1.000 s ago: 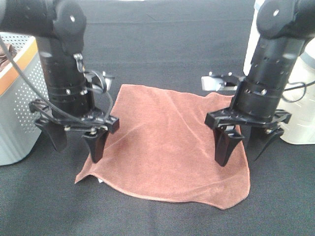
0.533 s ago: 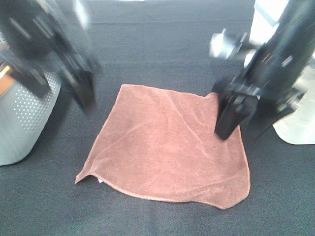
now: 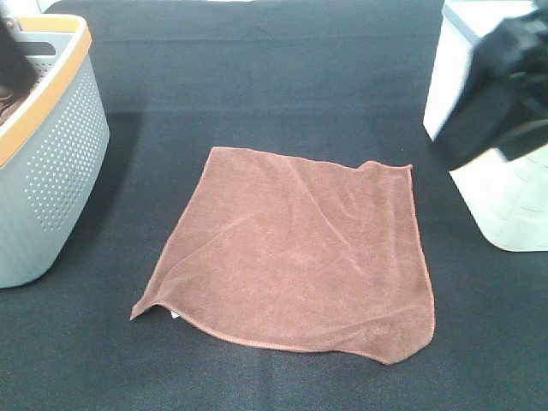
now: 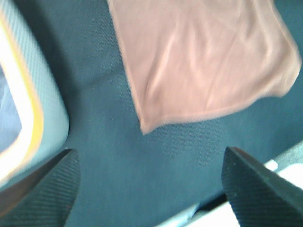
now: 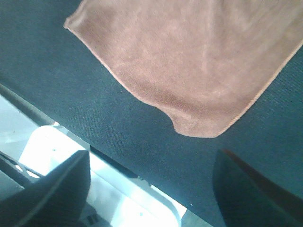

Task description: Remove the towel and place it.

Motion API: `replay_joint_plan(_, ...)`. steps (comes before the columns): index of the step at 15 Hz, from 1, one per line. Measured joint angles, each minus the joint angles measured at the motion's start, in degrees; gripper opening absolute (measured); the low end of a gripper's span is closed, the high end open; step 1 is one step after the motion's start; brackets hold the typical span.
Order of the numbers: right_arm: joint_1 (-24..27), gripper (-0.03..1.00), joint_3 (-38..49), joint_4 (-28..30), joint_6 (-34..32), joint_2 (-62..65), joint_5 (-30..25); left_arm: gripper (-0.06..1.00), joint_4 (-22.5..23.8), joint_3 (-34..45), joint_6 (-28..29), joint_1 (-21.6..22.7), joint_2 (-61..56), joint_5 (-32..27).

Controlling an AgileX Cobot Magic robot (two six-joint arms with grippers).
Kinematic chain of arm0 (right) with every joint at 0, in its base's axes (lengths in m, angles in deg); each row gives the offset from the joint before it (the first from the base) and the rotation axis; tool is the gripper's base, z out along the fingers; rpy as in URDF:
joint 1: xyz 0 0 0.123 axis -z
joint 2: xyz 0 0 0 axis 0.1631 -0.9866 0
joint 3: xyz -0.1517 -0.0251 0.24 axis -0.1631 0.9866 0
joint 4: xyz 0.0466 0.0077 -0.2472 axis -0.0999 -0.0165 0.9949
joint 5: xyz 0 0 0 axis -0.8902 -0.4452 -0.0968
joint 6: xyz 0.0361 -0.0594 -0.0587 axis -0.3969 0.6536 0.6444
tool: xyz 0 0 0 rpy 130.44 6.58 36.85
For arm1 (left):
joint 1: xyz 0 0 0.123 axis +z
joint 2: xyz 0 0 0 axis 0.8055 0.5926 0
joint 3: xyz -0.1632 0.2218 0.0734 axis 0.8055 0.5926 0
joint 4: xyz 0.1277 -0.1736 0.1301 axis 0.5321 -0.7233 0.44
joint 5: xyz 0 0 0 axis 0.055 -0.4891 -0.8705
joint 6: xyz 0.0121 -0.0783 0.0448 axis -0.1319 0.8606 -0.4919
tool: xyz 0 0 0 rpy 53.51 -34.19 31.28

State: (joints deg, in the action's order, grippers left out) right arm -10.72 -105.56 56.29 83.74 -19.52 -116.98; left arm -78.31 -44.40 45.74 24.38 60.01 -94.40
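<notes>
High above the black table [image 3: 282, 68], the left gripper [image 4: 151, 182] hangs with its two fingers spread wide apart and nothing between them. The right gripper [image 5: 151, 182] is the same: fingers far apart, holding nothing. Below both of them lies the towel [image 3: 295, 257], spread out almost flat on the table, well apart from either gripper. It rests between the grey basket [image 3: 60, 163] with the orange rim on the left side and the white bin [image 3: 505, 197] on the right side, touching neither one. One near corner of the towel curls up a little, and the far right corner has a small bump. The high view shows only a dark blur of the right arm [image 3: 501, 94] near the white bin. The towel looks placed already, so the job seems nearly done. To finish well, each arm should lift up and away so its fingers do not brush the soft cloth and drag it crooked. The right arm should take care near the white bin, because a bump could push the bin. If the towel needs smoothing, a light pinch at the curled corner would be the gentle way.
</notes>
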Motion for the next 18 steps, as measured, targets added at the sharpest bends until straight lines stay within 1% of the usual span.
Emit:
replay_joint_plan(3,0.0,0.69,7.2,1.7,0.0,9.6,-0.3,0.78,0.1,12.9,1.6,0.0,-9.1,0.1)
replay_joint_plan(4,0.0,0.69,12.9,2.4,0.0,15.1,-0.5,0.78,0.1,19.7,1.7,0.0,-14.3,0.1)
replay_joint_plan(6,0.0,0.69,21.3,3.8,0.0,22.9,-0.6,0.78,0.1,28.4,1.8,0.0,-22.8,0.0)
replay_joint_plan(7,0.0,0.69,21.3,3.8,0.0,22.9,-0.6,0.78,0.1,28.4,1.8,0.0,-22.8,0.0)
replay_joint_plan(8,0.0,0.69,26.0,5.0,0.0,28.9,-0.9,0.78,0.2,32.8,1.8,0.0,-29.2,-0.1)
replay_joint_plan(9,0.0,0.69,29.1,6.0,0.0,33.4,-0.9,0.78,0.2,35.6,1.6,0.0,-33.2,0.7)
replay_joint_plan(10,0.0,0.69,31.6,6.9,0.0,37.4,-0.9,0.78,0.2,38.2,0.7,0.0,-37.4,2.5)
replay_joint_plan(12,0.0,0.69,34.1,9.3,-0.6,45.7,-0.6,0.78,0.2,42.7,-3.4,0.0,-44.3,7.6)
replay_joint_plan(13,0.0,0.69,34.4,10.0,-1.5,50.0,1.2,0.78,-0.1,43.8,-6.0,0.0,-47.9,8.9)
replay_joint_plan(14,0.0,0.69,35.1,11.4,-2.5,55.5,4.2,0.78,-0.1,43.9,-7.3,0.0,-49.4,9.4)
replay_joint_plan(15,0.0,0.69,36.2,12.3,-3.2,59.0,6.3,0.78,-0.1,43.9,-7.8,0.0,-49.8,9.5)
replay_joint_plan(18,0.0,0.69,36.9,15.4,-6.5,63.9,7.6,0.78,-0.1,43.9,-8.1,0.0,-49.9,9.6)
